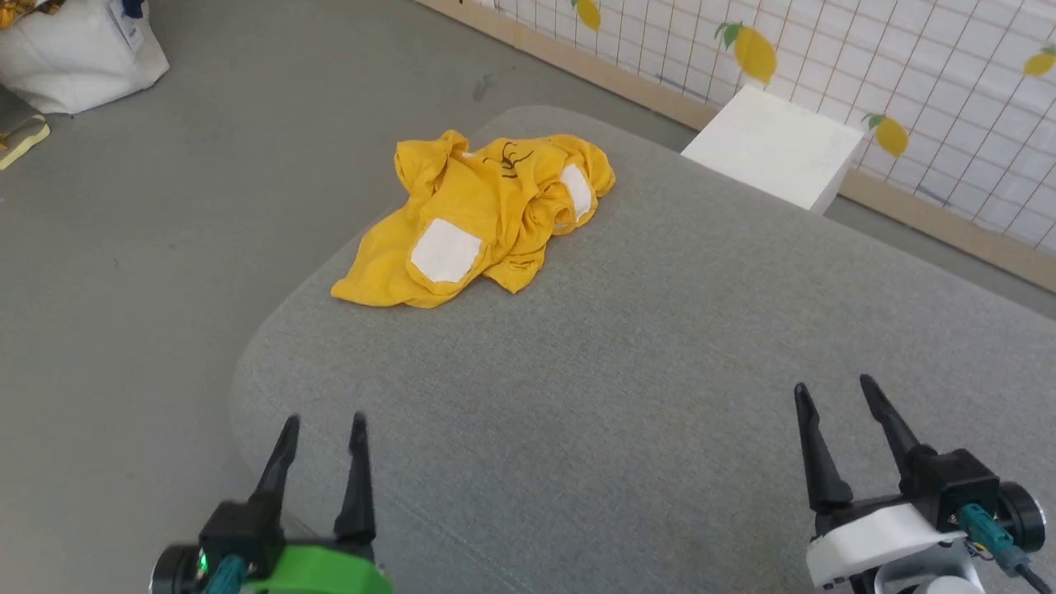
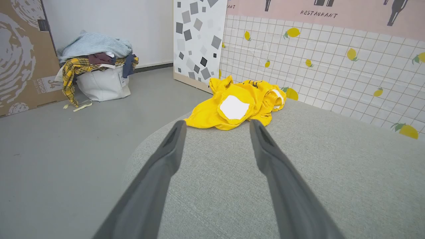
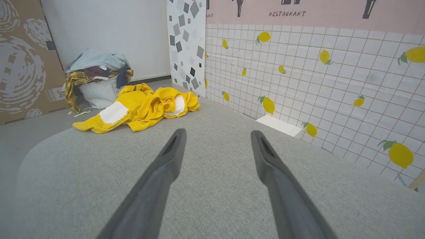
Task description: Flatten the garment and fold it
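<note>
The garment (image 1: 483, 219) is a bright yellow T-shirt, crumpled in a heap with white patches and some black print showing, at the far left corner of the grey padded surface (image 1: 660, 371). From the left wrist the garment (image 2: 237, 106) lies straight ahead beyond the fingers. From the right wrist the garment (image 3: 139, 108) sits ahead and to the left. My left gripper (image 1: 323, 422) is open near the surface's front left edge, well short of the shirt. At the lower right my right gripper (image 1: 833, 386) is open too, with nothing between its fingers.
A white box (image 1: 775, 144) stands against the lemon-tiled wall (image 1: 907, 74) at the back right. A white bag heaped with clothes (image 2: 98, 71) rests on the grey floor (image 1: 165, 206) to the left, next to a cardboard panel (image 2: 20, 56).
</note>
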Controlling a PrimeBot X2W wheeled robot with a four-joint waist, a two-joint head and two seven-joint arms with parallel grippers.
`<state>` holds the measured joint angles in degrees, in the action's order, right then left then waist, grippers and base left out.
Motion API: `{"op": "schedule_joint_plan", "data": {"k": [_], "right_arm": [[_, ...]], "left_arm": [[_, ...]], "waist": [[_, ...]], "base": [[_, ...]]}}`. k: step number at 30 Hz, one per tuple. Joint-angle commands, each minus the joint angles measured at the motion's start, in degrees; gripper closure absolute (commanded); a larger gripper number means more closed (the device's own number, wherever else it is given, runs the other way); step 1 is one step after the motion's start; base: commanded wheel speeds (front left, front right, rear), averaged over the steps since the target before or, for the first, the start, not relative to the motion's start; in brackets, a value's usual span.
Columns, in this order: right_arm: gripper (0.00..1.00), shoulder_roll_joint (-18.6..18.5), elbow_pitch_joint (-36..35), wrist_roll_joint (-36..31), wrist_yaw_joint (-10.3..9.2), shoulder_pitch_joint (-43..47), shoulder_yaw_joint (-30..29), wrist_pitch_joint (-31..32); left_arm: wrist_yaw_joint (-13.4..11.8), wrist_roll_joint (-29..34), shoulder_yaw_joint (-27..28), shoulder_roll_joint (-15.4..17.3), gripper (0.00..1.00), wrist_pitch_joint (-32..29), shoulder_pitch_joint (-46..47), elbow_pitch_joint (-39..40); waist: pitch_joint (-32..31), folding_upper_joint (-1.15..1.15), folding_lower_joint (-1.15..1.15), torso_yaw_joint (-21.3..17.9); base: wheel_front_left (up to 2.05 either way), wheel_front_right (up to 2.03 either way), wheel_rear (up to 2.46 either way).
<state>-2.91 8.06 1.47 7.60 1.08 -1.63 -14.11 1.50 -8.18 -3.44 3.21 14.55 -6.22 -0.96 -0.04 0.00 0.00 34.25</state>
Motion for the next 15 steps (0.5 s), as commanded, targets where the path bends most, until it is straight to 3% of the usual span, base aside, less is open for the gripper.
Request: {"op": "schedule_joint_plan", "data": {"k": [1, 7, 11, 15], "right_arm": [[0.0, 0.03, -0.98, -0.45, -0.11, -0.62, -0.17, 0.24], [0.0, 0.03, -6.55, -3.62, -0.11, -1.75, -0.75, 2.84], [0.0, -0.04, -11.81, -6.08, -0.11, -2.54, -0.72, 5.28], [0.0, -2.09, -18.53, -6.79, -0.11, -3.53, -0.54, 8.37]], "left_arm": [[0.84, -0.34, -0.63, -0.34, 0.0, 0.45, 2.55, 0.34], [3.87, 0.47, -3.39, 2.31, 0.0, -0.64, 15.13, -0.48], [4.8, 0.56, -5.3, 3.6, 0.0, -5.03, 25.79, -0.18], [5.54, -3.9, -4.84, 5.36, 0.0, -11.37, 39.99, -2.49]], "waist": [[1.56, 0.0, 0.0, -0.34], [6.89, 0.0, 0.0, -0.54], [11.59, 0.0, 0.0, -1.03], [17.4, 0.0, 0.0, -2.42]], "base": [[0.0, 0.0, 0.0], [0.0, 0.0, 0.0], [0.0, 0.0, 0.0], [0.0, 0.0, 0.0]]}}
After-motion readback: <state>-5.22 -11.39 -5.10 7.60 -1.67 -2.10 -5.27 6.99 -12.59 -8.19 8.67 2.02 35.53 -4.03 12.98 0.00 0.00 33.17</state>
